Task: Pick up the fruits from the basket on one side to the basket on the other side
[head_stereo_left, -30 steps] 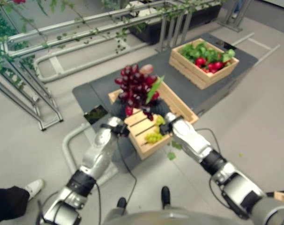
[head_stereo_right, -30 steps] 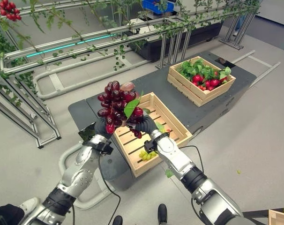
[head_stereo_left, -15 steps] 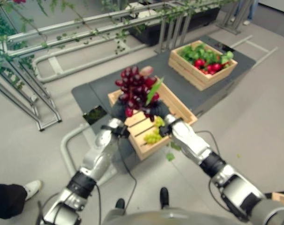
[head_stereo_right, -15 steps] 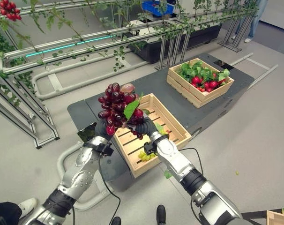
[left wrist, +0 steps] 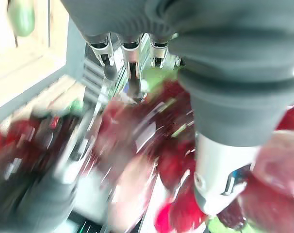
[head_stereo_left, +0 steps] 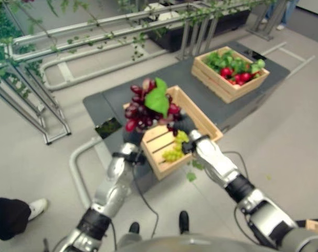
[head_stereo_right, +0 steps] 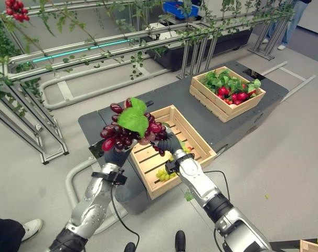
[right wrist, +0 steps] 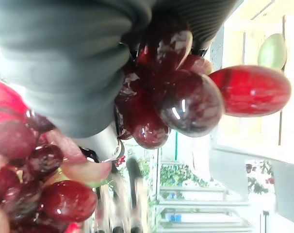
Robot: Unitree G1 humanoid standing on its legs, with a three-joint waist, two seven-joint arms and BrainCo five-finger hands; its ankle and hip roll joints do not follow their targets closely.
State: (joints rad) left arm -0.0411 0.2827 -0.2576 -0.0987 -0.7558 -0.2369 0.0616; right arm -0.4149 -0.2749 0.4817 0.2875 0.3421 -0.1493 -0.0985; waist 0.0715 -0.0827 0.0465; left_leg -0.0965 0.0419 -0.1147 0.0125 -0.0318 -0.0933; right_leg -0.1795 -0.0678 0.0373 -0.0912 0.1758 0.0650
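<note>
While the right hand holds the red grapes aloft above the near crate, fingers curled into the fruit, the left hand has opened and let go of the bunch. Carrying it well likely means keeping the right hand level so nothing drops. Green grapes lie in this crate; the far crate sits well apart along the bench, with open floor beside.
</note>
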